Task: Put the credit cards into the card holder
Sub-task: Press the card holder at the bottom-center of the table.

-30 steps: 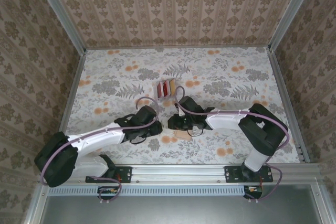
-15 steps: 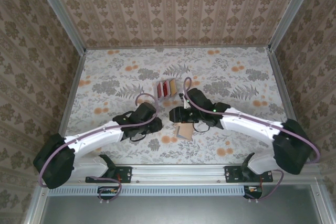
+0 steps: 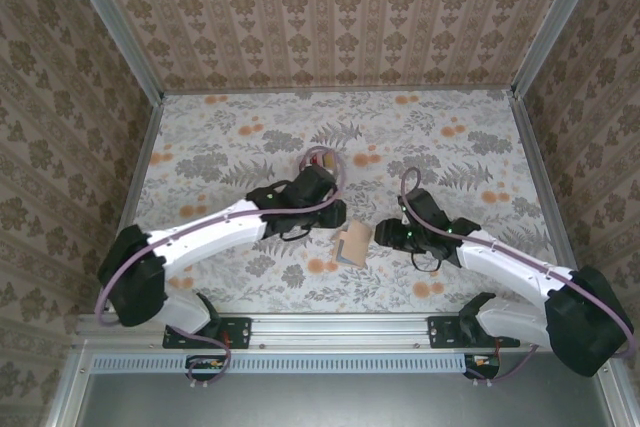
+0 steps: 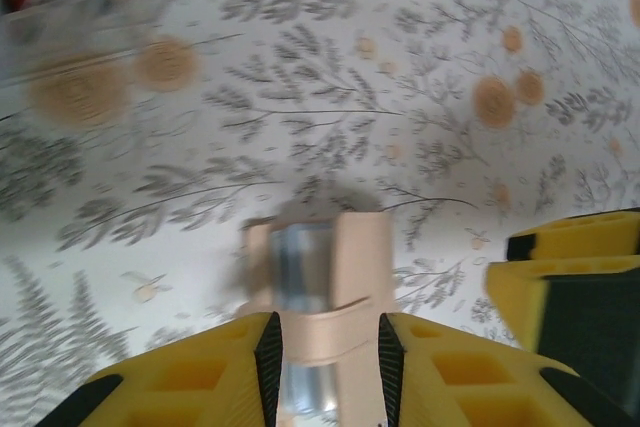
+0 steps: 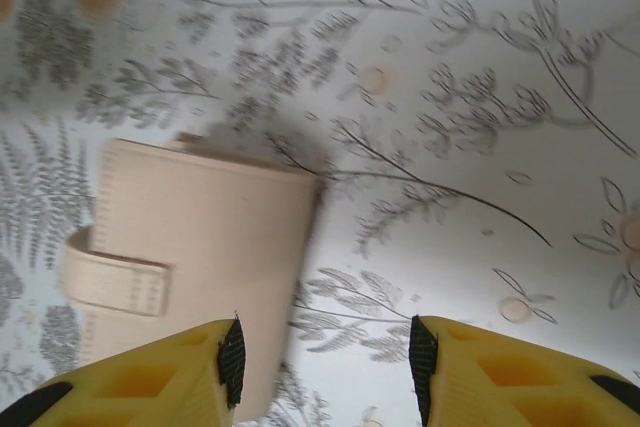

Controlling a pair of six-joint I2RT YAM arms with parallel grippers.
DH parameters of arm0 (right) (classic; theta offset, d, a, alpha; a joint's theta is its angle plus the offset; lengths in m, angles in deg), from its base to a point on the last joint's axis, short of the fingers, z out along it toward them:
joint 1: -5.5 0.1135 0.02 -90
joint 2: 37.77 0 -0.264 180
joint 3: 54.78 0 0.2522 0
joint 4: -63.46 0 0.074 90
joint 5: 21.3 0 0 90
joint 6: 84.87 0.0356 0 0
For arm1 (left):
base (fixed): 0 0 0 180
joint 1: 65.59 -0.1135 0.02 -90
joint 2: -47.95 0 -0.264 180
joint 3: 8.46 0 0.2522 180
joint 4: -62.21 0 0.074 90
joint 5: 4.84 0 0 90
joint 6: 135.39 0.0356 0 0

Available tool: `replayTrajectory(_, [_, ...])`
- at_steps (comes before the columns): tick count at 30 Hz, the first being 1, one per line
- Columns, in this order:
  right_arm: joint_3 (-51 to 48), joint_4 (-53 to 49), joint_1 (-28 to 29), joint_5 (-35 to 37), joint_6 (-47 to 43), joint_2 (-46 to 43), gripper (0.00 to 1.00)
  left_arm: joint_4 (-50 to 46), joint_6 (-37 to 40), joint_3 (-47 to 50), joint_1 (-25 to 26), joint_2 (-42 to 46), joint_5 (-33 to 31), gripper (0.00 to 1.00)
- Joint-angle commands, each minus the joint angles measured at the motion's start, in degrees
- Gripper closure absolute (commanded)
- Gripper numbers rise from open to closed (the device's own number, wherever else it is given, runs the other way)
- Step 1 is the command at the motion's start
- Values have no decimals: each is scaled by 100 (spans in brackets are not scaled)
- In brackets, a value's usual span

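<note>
Card holder on the table, left hand empty above it; right hand fingers apart, empty, one finger just beside it.

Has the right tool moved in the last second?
Yes. The right tool has pulled back rightward, farther from the pale card rack, now right of the card holder.

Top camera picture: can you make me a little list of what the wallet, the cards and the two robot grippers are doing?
card holder: pinkish-tan, strap across it, on the flowery table between the two arms
left gripper: up above the table near the card holder, partly open, holding nothing
right gripper: open, just beside the card holder, holding nothing
credit cards: in the small rack beyond the left arm, partly hidden
</note>
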Motion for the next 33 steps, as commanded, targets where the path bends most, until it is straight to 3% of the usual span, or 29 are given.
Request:
replayTrajectory(1, [-179,-22,-45,138,116,-135,49,-183,402,-508,269,-493,134,66])
replayTrajectory(10, [-295,11,-85,164,55,60,49,49,86,-708,359,-1496,768,67])
replayTrajectory(23, [-367,435,-94,-401,254,186,48,32,-142,235,-9,-1717,586,69])
replayTrajectory(33, [-370,1645,143,-1117,803,949,46,776,-589,1286,-70,-1506,555,98])
